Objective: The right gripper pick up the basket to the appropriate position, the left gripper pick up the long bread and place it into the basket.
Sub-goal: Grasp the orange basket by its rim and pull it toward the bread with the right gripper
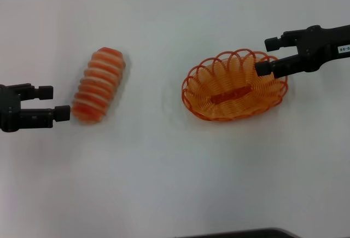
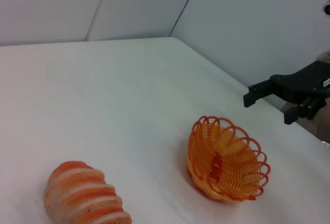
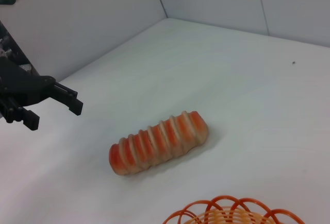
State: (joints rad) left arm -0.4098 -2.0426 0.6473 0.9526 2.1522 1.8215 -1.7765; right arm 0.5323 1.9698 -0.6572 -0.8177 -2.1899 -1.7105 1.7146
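The long bread (image 1: 98, 85), orange-red with cream stripes, lies on the white table at the left. My left gripper (image 1: 54, 102) is open just left of its near end, not touching it. The orange wire basket (image 1: 203, 85) stands empty on the table at the right. My right gripper (image 1: 269, 55) is open at the basket's far right rim, with one finger over the rim and the other outside it. The left wrist view shows the bread (image 2: 85, 195), the basket (image 2: 242, 162) and the right gripper (image 2: 270, 104). The right wrist view shows the bread (image 3: 160, 141), the basket's rim (image 3: 227, 217) and the left gripper (image 3: 51, 112).
The white table (image 1: 164, 167) has bare room between the bread and the basket and in front of both. Grey walls stand beyond the table's far edges in the wrist views. A dark edge (image 1: 240, 233) shows at the bottom of the head view.
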